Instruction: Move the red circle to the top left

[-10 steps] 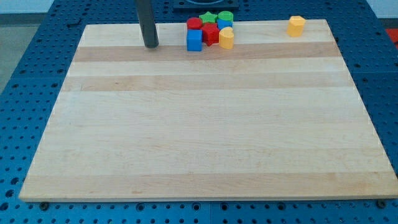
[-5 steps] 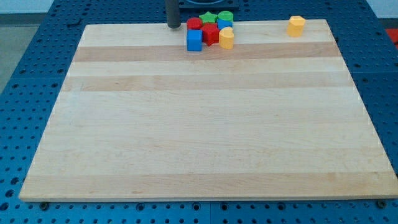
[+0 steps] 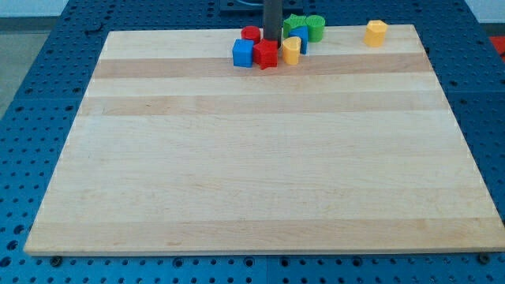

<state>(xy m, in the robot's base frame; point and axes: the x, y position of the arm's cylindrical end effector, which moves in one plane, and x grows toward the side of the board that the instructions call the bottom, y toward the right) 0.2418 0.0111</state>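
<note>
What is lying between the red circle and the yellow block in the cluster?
In the camera view, my tip stands between the red circle and the yellow block.

The setting is a robotics laboratory or test bench. A pale wooden tabletop (image 3: pixel 260 158), built from glued planks, rests on a blue metal breadboard plate (image 3: pixel 31 95) drilled with a regular grid of mounting holes; this plate is visible around the tabletop on the view's left, right and bottom. At the tabletop's top edge, a dark machine base (image 3: pixel 237 4) is partly visible. Small coloured plastic blocks lie on the tabletop near that edge.
</note>
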